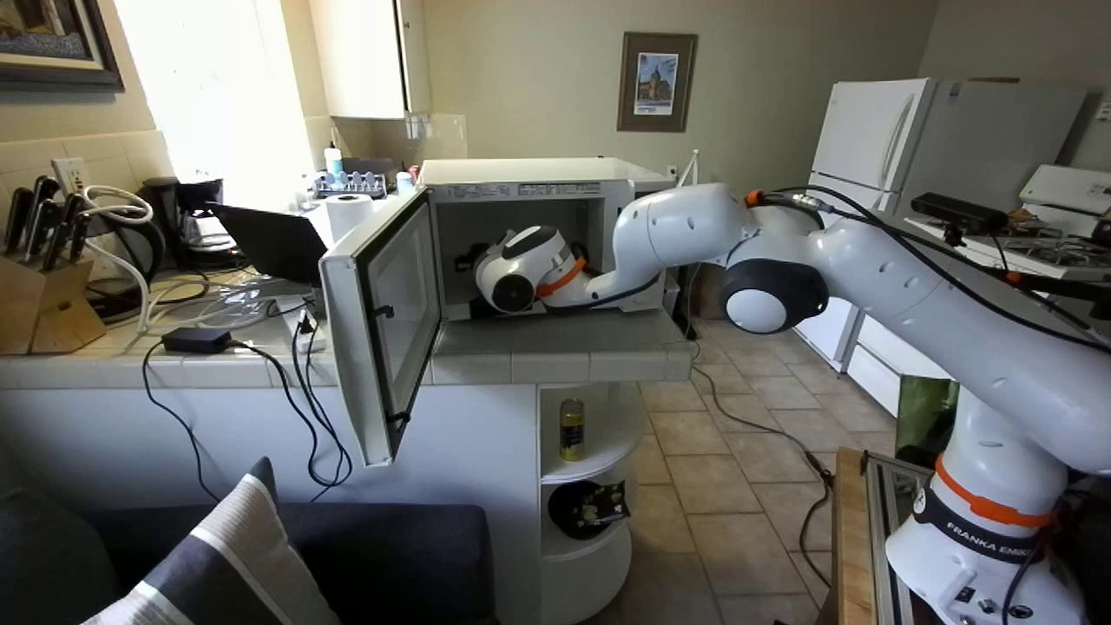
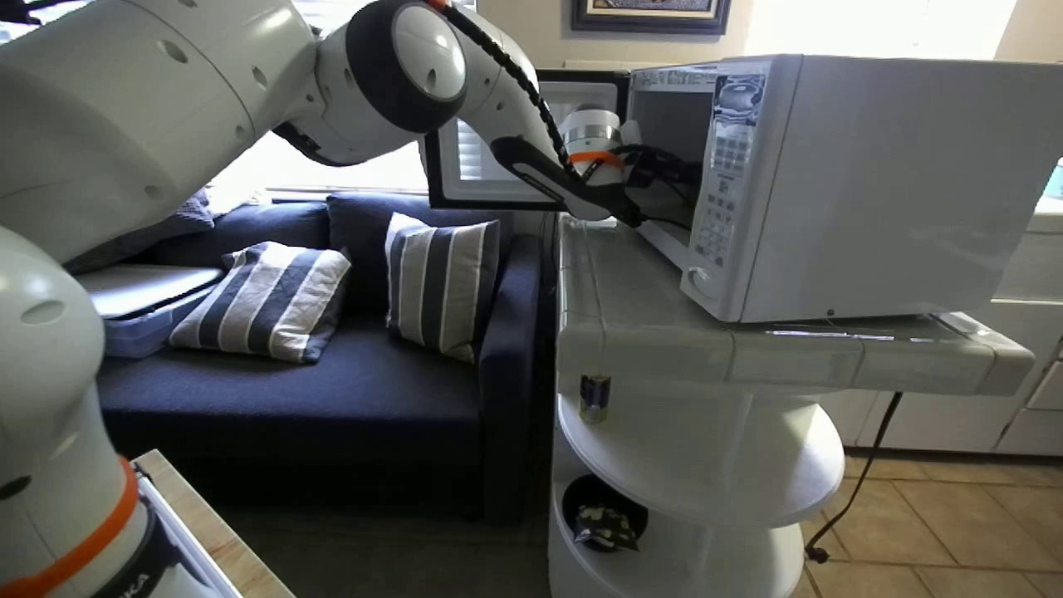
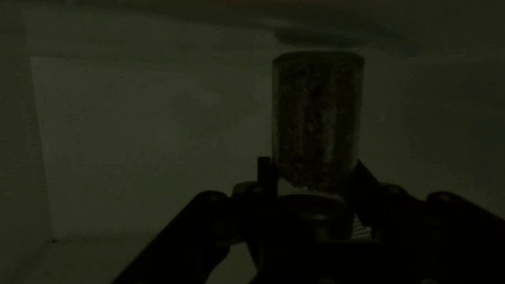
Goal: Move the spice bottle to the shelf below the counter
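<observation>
the microwave sits on the counter, its door swung out to the left in an exterior view, and the gripper is inside it. there, in the dim wrist view, the fingers stand partly apart, pressed to both sides of the spice bottle near its cap. the bottle's long axis runs up and down that view, cap toward the lower edge and base toward the upper; grainy contents fill it from the base, with a pale gap by the cap. whether the base touches anything i cannot tell. on the shelf below, a yellow bottle with a dark label stands upright toward the left. the tier beneath bears a black bowl with a patterned packet partly in it. at the counter's left end, a wooden block holds knives.
</observation>
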